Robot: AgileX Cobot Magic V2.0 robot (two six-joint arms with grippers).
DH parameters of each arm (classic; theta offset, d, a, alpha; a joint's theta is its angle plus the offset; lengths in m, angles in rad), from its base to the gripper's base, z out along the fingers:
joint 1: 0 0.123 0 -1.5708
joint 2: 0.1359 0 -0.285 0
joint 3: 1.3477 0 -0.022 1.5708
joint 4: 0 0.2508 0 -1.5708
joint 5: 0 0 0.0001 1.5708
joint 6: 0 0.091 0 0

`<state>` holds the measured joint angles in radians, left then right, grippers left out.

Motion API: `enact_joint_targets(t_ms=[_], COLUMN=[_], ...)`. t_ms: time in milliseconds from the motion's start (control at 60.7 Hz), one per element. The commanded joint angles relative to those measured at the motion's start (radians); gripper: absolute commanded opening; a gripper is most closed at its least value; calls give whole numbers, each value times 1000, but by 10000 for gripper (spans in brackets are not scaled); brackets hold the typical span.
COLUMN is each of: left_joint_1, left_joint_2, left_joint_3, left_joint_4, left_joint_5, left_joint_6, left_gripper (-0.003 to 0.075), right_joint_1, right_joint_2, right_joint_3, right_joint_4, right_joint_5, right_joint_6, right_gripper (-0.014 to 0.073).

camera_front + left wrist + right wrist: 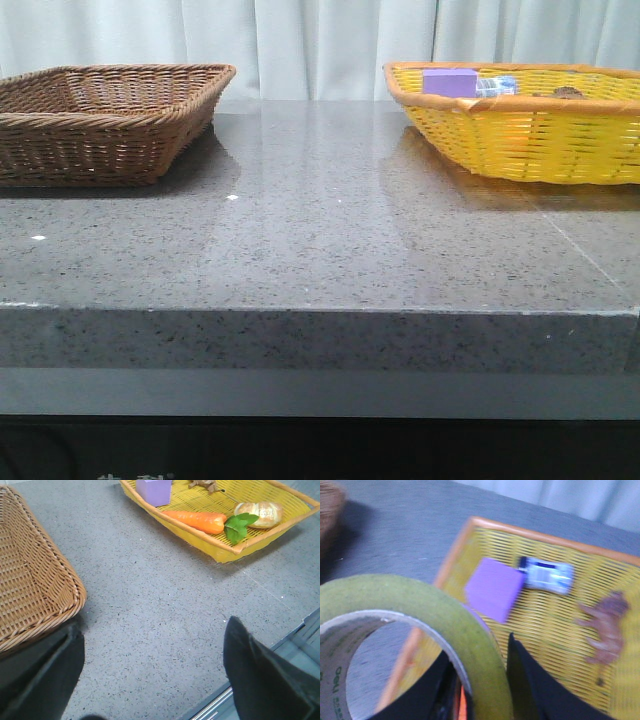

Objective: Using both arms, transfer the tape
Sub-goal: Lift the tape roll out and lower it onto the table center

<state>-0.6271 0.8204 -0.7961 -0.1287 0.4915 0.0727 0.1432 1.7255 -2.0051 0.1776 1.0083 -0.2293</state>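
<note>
In the right wrist view my right gripper point(482, 680) is shut on the tape point(420, 610), a wide yellow roll with a white core and green print. One finger is inside the ring and one outside. It holds the roll above the left rim of the yellow basket point(465, 545). In the left wrist view my left gripper point(152, 655) is open and empty over the grey table, between the brown wicker basket point(30, 590) and the yellow basket point(220, 555). Neither arm nor the tape shows in the front view.
The yellow basket point(520, 130) at the right holds a purple box point(492, 587), a small blue-and-white packet point(547, 575), a carrot point(192, 520), a bread-like piece point(260, 512) and a brown root point(605, 625). The brown basket point(100, 120) stands at the left. The table's front edge point(260, 665) lies near the left gripper.
</note>
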Motion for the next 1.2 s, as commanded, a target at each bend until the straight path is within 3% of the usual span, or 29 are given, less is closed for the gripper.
enact_joint_targets(t_ms=[0, 280, 495, 692, 1187], left_joint_1=[-6, -6, -6, -6, -6], left_joint_2=[-4, -4, -4, -4, -4], left_joint_3=[-36, -36, -36, -36, -36], left_joint_4=[-7, -7, -7, -7, -7], left_joint_5=[-78, -78, -78, -78, -78], left_joint_6=[-2, -2, -2, -2, -2], left_gripper=[566, 566, 566, 566, 566], right_joint_1=[62, 253, 336, 369, 369], right_joint_2=[-82, -90, -89, -62, 91], right_joint_3=[12, 172, 313, 395, 397], right_joint_4=[29, 29, 28, 28, 29], right_joint_5=[-100, -194, -293, -355, -374], right_joint_6=[-30, -88, -177, -198, -198], right_gripper=[158, 158, 158, 158, 158])
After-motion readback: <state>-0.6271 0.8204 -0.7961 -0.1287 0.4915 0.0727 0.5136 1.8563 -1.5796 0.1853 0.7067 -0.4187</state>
